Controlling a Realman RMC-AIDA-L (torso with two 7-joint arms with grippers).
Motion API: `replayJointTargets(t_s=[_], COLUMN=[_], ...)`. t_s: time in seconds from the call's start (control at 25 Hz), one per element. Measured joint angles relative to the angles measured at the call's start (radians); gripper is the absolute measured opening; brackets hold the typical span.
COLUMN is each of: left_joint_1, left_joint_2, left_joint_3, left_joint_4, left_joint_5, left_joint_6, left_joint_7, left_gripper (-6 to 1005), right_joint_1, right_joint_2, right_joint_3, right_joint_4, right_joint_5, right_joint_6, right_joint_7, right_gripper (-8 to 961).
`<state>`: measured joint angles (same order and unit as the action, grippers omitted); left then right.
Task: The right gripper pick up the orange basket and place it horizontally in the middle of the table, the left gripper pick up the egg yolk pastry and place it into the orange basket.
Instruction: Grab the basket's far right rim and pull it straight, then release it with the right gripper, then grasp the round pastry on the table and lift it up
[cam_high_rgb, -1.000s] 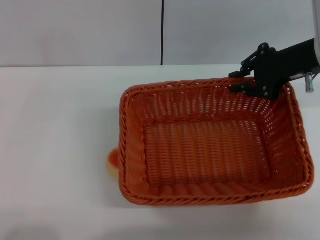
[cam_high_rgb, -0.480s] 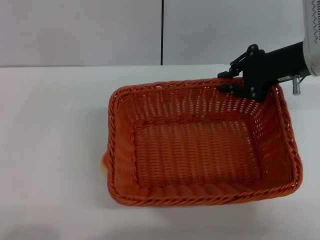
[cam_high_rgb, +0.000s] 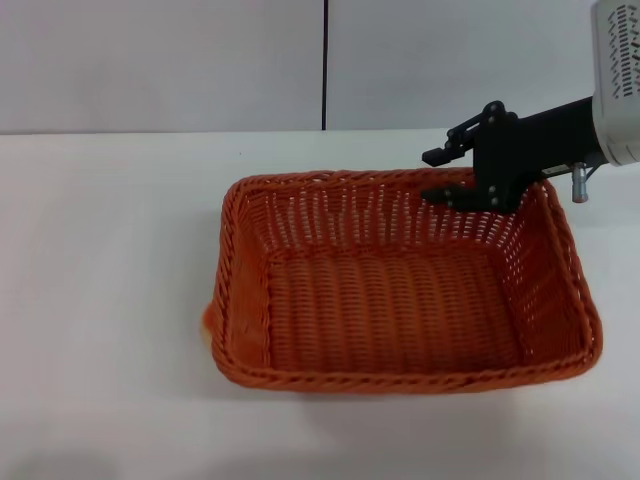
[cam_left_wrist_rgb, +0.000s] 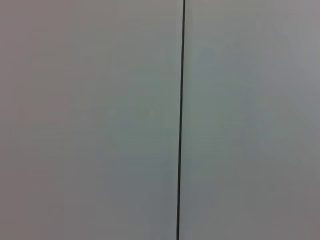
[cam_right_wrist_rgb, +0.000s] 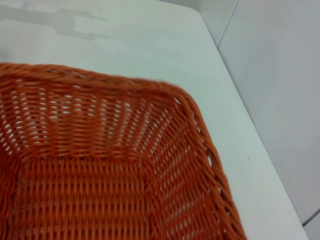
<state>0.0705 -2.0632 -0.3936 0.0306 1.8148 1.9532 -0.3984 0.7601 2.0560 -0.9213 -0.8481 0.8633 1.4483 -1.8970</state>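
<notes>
Since the earlier frame our right claw (cam_high_rgb: 447, 176) has carried the orange basket (cam_high_rgb: 400, 285) leftward and now shows parted fingers at its far rim, one outside, one inside. Basket: flat on the table (cam_high_rgb: 100, 250), mid-table. Risk: the egg yolk pastry (cam_high_rgb: 208, 322), a sliver wedged against the left wall, could get shoved or squashed if we nudge the basket.

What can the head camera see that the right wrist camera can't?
Only the head view shows the right gripper, sitting at the far right corner of the orange basket with its fingers apart, one over the rim and one inside it. It also shows the whole basket, and a small orange bit peeking out at its left side, too hidden to name. Only the right wrist view shows one basket corner up close with the weave gaps clear. Both show the basket resting on the white table, with nothing inside the parts seen.
</notes>
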Motion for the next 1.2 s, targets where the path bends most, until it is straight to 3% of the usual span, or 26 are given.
replayJointTargets(t_s=[0.24, 0.44, 0.64, 0.84, 0.96, 1.08, 1.2], left_joint_1=[-0.005, -0.021, -0.067, -0.117, -0.158, -0.231, -0.269], left_joint_2=[0.001, 0.004, 0.005, 0.006, 0.006, 0.005, 0.003], left_joint_3=[0.0, 0.057, 0.238, 0.357, 0.372, 0.406, 0.424], left_joint_4=[0.006, 0.062, 0.309, 0.538, 0.613, 0.67, 0.678], left_joint_5=[0.001, 0.009, 0.043, 0.136, 0.211, 0.349, 0.408], left_joint_6=[-0.005, -0.017, -0.027, -0.054, -0.068, -0.106, -0.127], left_joint_7=[-0.005, -0.023, -0.22, -0.389, -0.44, -0.472, -0.478], left_gripper=[814, 813, 813, 814, 814, 814, 813], right_joint_1=[-0.038, -0.113, -0.289, -0.484, -0.596, -0.709, -0.734], right_joint_2=[0.012, 0.017, 0.017, 0.017, 0.02, 0.021, 0.021], right_joint_3=[0.009, 0.011, 0.027, 0.062, 0.086, 0.101, 0.134], right_joint_4=[-0.09, -0.226, -0.411, -0.469, -0.467, -0.365, -0.297], right_joint_5=[0.029, 0.171, 0.438, 0.711, 0.843, 1.023, 1.078], right_joint_6=[0.024, 0.098, 0.142, 0.153, 0.17, 0.198, 0.229], right_joint_7=[0.033, 0.095, 0.166, 0.173, 0.172, 0.153, 0.138], right_gripper=[423, 462, 473, 477, 480, 482, 485])
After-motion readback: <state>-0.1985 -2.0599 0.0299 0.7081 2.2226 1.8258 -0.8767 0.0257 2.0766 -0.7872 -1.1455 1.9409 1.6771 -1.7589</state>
